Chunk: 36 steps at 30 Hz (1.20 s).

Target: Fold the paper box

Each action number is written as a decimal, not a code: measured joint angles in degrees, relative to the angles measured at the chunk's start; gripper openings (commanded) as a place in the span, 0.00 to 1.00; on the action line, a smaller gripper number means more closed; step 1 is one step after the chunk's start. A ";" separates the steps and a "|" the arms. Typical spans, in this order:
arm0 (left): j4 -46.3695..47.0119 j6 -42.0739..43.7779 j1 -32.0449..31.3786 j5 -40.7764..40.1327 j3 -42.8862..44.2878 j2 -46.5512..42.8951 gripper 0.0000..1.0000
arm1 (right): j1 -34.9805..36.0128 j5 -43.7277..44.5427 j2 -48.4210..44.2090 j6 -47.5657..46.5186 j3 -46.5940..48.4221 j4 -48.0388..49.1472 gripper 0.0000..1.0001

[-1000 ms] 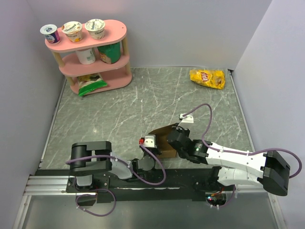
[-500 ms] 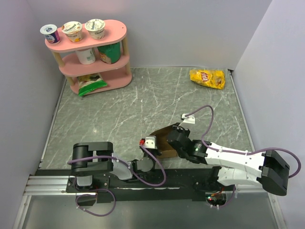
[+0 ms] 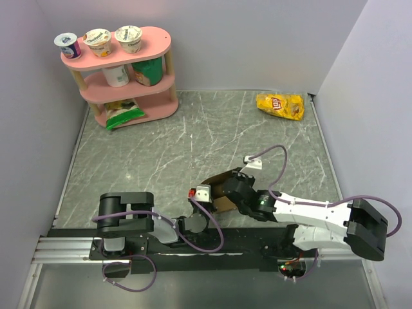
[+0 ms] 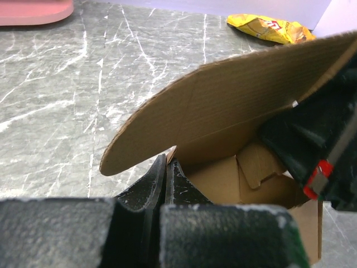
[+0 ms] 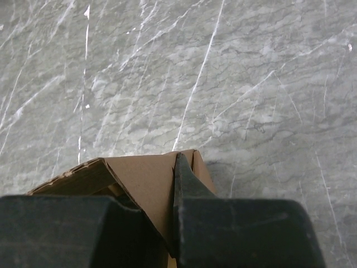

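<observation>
The paper box is plain brown cardboard and stands half-formed at the near middle of the table, between my two grippers. The left gripper comes at it from the left. In the left wrist view that gripper is shut, with a corner of the box wall pinched at its tips, and a large rounded flap arches over the open inside. The right gripper sits over the box's right side. In the right wrist view the right gripper is shut on a box panel, which rises between the fingers.
A yellow chip bag lies at the far right corner. At the far left stands a pink three-tier shelf holding cups and a green bag. Walls close in the table on three sides, and the arm bases run along the near edge.
The right arm has shifted a little to the left and nearer, carrying the box's right side with it, and its jaws have stayed shut. The left gripper stays shut in place.
</observation>
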 measured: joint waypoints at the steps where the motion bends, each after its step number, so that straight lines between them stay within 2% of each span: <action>1: 0.17 -0.02 0.00 -0.02 -0.13 0.00 0.01 | 0.46 0.52 -0.28 -0.15 -0.55 0.46 0.12; 3: 0.35 -0.04 0.00 0.33 -0.22 0.00 0.01 | 1.18 1.05 -1.95 -0.50 -2.43 1.55 0.21; 4: 0.55 0.04 0.02 0.42 -0.31 0.00 0.01 | 1.60 0.83 -3.30 -0.81 -3.69 2.45 0.38; 6: 1.36 0.31 0.04 0.44 -0.83 0.00 0.01 | 2.73 -0.09 -6.69 -1.51 -6.36 3.61 0.55; 9: 2.54 1.25 0.07 0.42 -1.60 0.04 0.01 | 4.59 -2.29 -12.57 -3.85 -9.42 3.93 0.73; 13: 4.52 3.93 0.04 0.20 -1.53 1.11 0.01 | 5.99 -5.51 -20.35 -8.68 -10.78 3.65 0.82; 16: 6.01 7.08 0.04 0.11 -0.79 2.47 0.01 | 6.75 -8.44 -24.70 -11.39 -10.78 2.56 0.87; 19: 7.06 10.75 0.02 0.13 -0.11 3.72 0.01 | 8.48 -12.35 -28.61 -13.88 -10.78 -0.48 0.88; 23: 7.87 14.19 -0.11 0.15 0.02 4.20 0.01 | 12.07 -18.05 -37.09 -17.38 -11.10 -4.33 0.84; 29: 8.57 16.24 -0.22 0.61 -0.04 4.66 0.01 | 13.18 -24.85 -50.36 -22.47 -9.86 -11.34 0.81; 33: 9.44 18.71 -0.24 1.33 -0.04 5.66 0.01 | 13.18 -24.63 -52.33 -24.50 -5.92 -15.63 0.78; 36: 9.77 22.18 -0.35 2.03 -0.07 7.85 0.01 | 13.20 -20.24 -51.76 -25.00 -2.73 -15.96 0.76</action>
